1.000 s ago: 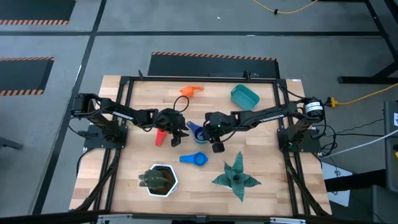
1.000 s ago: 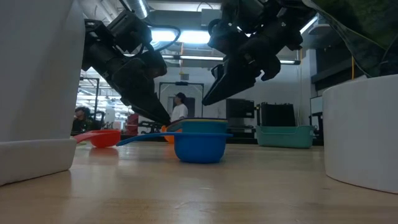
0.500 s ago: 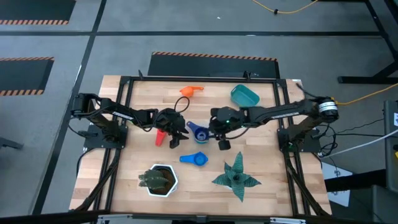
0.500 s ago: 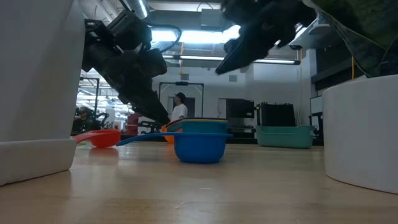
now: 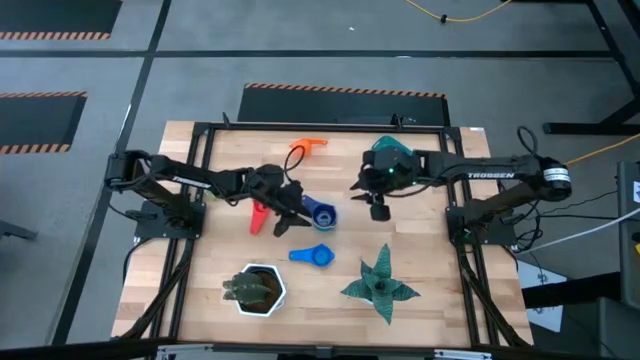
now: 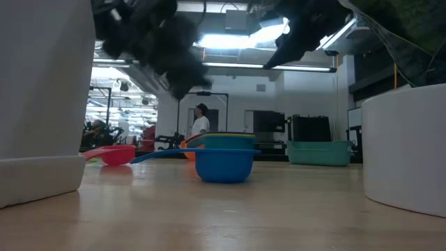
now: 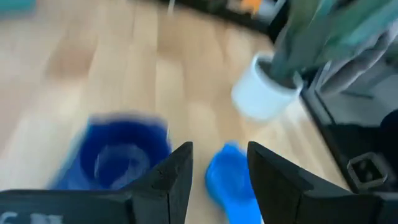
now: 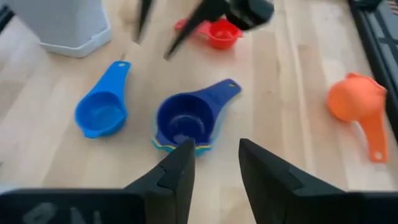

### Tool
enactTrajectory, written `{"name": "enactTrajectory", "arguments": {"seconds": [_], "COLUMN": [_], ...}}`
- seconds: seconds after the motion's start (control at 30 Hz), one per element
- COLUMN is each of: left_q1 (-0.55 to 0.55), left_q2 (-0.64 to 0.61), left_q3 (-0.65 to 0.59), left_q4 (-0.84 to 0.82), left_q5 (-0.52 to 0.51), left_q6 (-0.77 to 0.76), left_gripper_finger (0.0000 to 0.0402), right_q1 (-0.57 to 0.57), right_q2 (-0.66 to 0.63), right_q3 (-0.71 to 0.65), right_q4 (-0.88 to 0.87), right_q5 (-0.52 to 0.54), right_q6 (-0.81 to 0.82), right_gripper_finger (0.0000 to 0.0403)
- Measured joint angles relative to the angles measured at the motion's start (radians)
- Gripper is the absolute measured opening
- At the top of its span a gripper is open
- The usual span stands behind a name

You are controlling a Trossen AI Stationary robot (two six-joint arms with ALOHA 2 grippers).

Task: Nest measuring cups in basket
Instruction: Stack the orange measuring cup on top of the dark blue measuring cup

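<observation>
Dark blue cup [image 5: 322, 214] nested on stacked cups mid-tabletop [image 5: 430, 290], let go. Right tool [image 5: 377, 193] pulled back beside the teal basket [image 5: 393, 153] (apparently empty), fingers parted, holding nothing. Left tool [image 5: 289, 213] open, now beside the stack. Light blue [image 5: 313, 256], red [image 5: 259, 217], orange [image 5: 308, 146] cups loose.

- In the low view the left arm is a dark smear against the ceiling lights; only the right gripper's fingertips can be made out there.
- The left wrist view is motion-blurred: the dark blue cup [image 7: 121, 155] and light blue cup [image 7: 229, 177] are soft blobs.
- In the high view the right arm covers part of the basket [image 5: 398, 150].
- Cups nested under the dark blue cup [image 8: 183, 121] show only as a thin coloured rim; their number cannot be told.
</observation>
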Motion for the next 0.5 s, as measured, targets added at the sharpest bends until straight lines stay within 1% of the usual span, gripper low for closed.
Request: {"name": "enactTrajectory", "arguments": {"seconds": [0.07, 0.23, 0.4, 0.5], "left_q1": [0.011, 0.061, 0.15, 0.219], "left_q2": [-0.002, -0.002, -0.002, -0.002], "left_q3": [0.053, 0.191, 0.327, 0.398], "left_q4": [-0.009, -0.09, -0.216, -0.284], "left_q5": [0.014, 0.025, 0.055, 0.067], "left_q6": [0.029, 0.099, 0.178, 0.197], "left_gripper_finger": [0.0146, 0.0146, 0.0146, 0.0146], "right_q1": [-0.02, -0.05, -0.058, -0.058], "right_q2": [0.003, 0.019, 0.02, 0.02], "right_q3": [0.0, 0.0, 0.0, 0.0], "right_q4": [0.0, -0.001, -0.001, -0.001], "right_q5": [-0.001, -0.007, -0.01, -0.01], "right_q6": [-0.001, -0.002, -0.002, -0.002], "right_gripper_finger": [0.0129, 0.0129, 0.0129, 0.0129]}}
